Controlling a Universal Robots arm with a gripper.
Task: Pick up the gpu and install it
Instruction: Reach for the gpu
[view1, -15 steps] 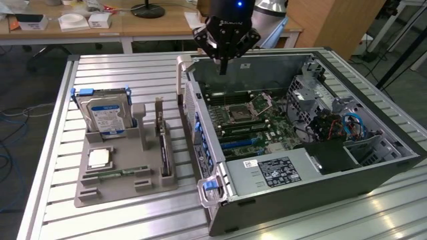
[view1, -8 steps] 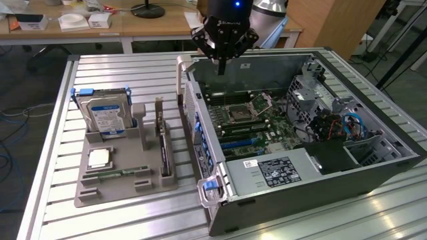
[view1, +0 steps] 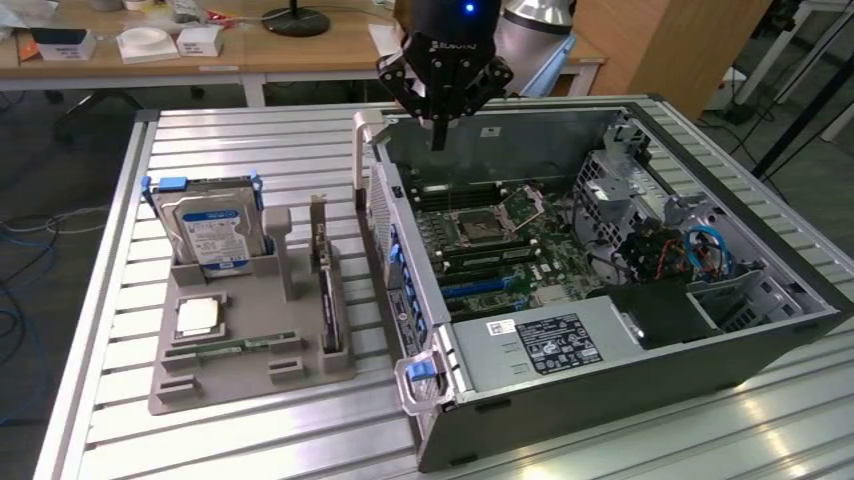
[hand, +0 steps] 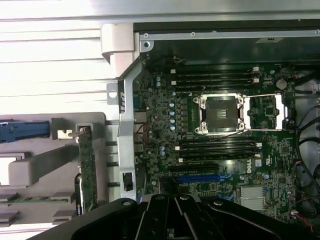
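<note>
The gpu (view1: 326, 285) stands on edge in a slot of the grey holder (view1: 214, 385) on the exterior view's left, its pale metal bracket at the far end. In the wrist view the gpu (hand: 88, 172) is a thin green-edged strip beside the case wall. My gripper (view1: 438, 135) hangs high over the rear edge of the open computer case (view1: 627, 390), fingers shut with nothing between them, well away from the card. The black gripper (hand: 174, 222) looks down on the motherboard (hand: 165, 125).
The holder also carries a blue-labelled hard drive (view1: 207, 230), a processor chip (view1: 198, 315) and a green memory stick (view1: 247, 345). A blue expansion slot (hand: 197, 177) and an open processor socket (hand: 221, 115) lie on the motherboard. Desks with clutter stand behind the slatted metal table (view1: 254, 135).
</note>
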